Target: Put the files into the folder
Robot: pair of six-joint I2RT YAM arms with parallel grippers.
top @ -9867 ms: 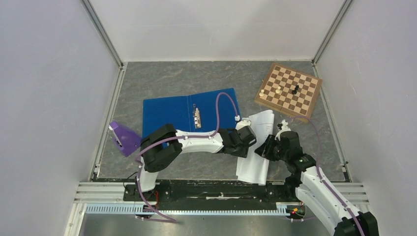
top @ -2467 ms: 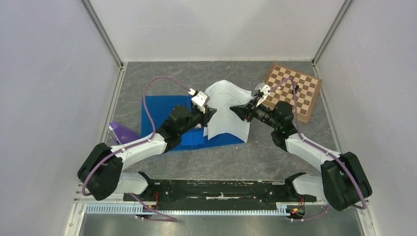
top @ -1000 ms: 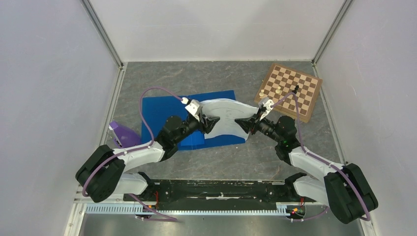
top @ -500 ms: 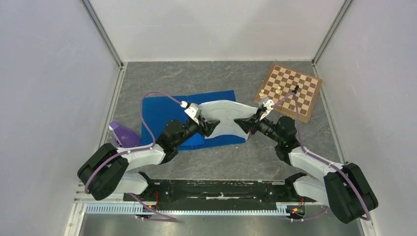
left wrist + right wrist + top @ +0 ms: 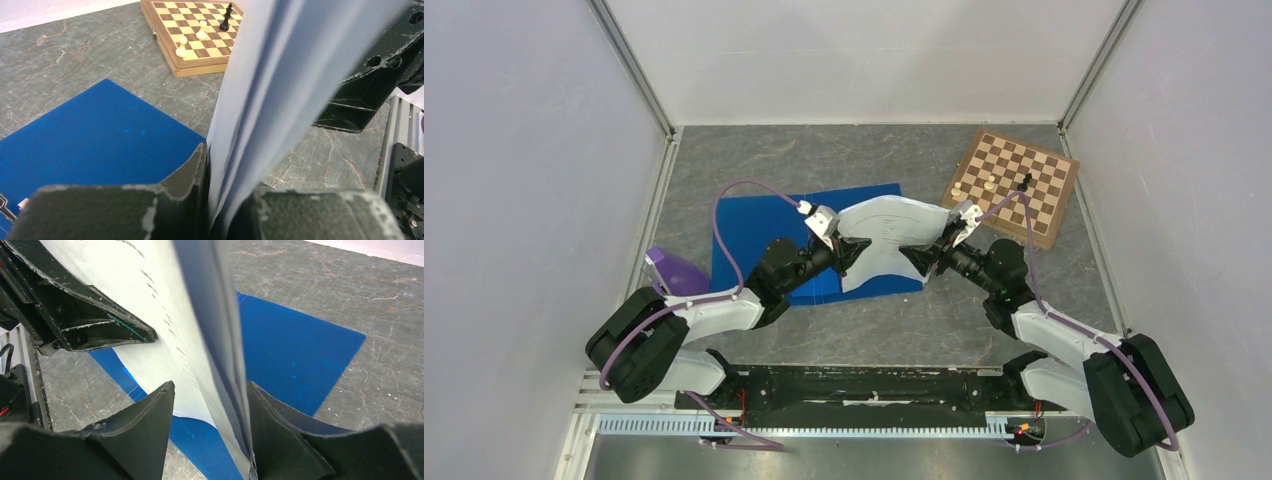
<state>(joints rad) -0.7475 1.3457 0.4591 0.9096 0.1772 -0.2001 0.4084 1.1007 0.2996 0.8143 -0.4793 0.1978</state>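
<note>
**Top view.** The files (image 5: 886, 238) hang bowed between the left claw (image 5: 850, 253) and the right claw (image 5: 921, 258), their long axis running crosswise from one claw to the other. They sit over the right half of the open folder (image 5: 754, 225), which lies flat at the table's middle, left of the chessboard (image 5: 1012, 186). Your left arm is the nearer to the folder's spine.

**Left wrist view.** The left claw (image 5: 222, 200) is pinched tight on the sheets' edge. The folder (image 5: 100, 140) lies below and to its left.

**Right wrist view.** The right claw (image 5: 210, 400) stands parted, and the sheets (image 5: 165, 315) pass loosely between its jaws, ungripped. The folder (image 5: 285, 355) lies directly beneath. You can likely lay the files straight down from here.
</note>
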